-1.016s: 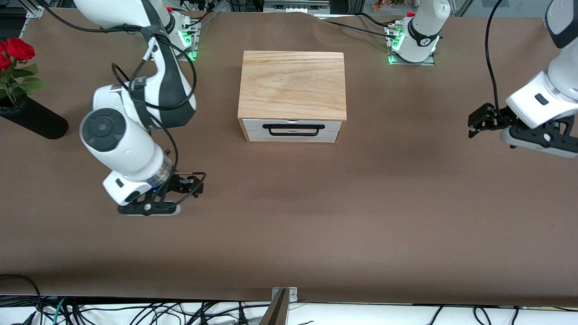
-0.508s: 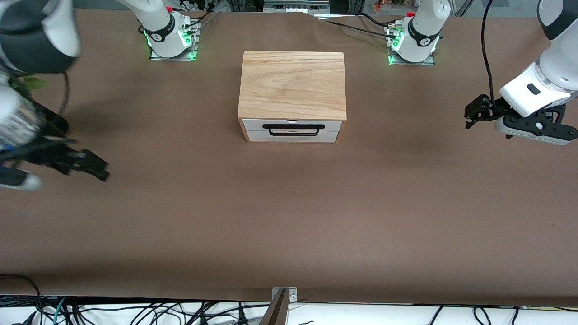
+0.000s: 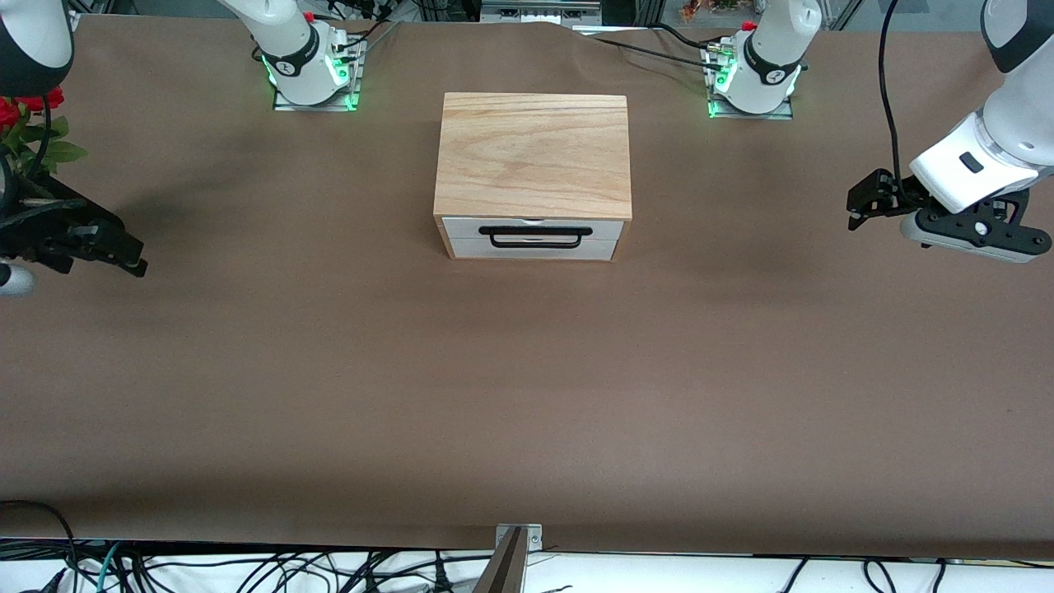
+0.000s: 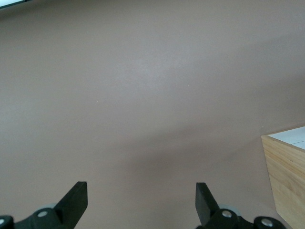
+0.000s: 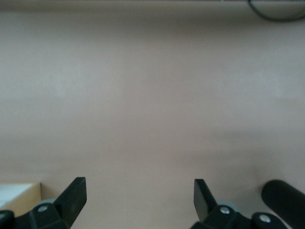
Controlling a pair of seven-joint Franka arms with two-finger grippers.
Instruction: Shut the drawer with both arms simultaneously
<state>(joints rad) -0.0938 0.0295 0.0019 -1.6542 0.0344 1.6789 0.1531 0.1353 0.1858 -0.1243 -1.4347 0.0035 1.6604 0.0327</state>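
Note:
The drawer (image 3: pixel 533 239) shows its white front and black wire handle in the wooden box (image 3: pixel 533 156) at mid-table, and the front sits about flush with the box. My right gripper (image 3: pixel 132 257) hangs open and empty over the right arm's end of the table, well apart from the box. My left gripper (image 3: pixel 858 212) is open and empty over the left arm's end, also well apart. In the left wrist view the open fingers (image 4: pixel 140 200) frame bare table, with a box corner (image 4: pixel 286 167) at the edge. The right wrist view shows open fingers (image 5: pixel 139 198) and a box corner (image 5: pixel 19 196).
Red roses (image 3: pixel 25 103) in a black vase stand at the right arm's end of the table, close to the right gripper; the vase (image 5: pixel 286 200) shows in the right wrist view. The brown table (image 3: pixel 527 395) stretches wide toward the front camera. Cables lie along its front edge.
The right arm has swung away from the table in front of the box out to its own end of the table. The left gripper has stayed at about the same height. The drawer has not moved.

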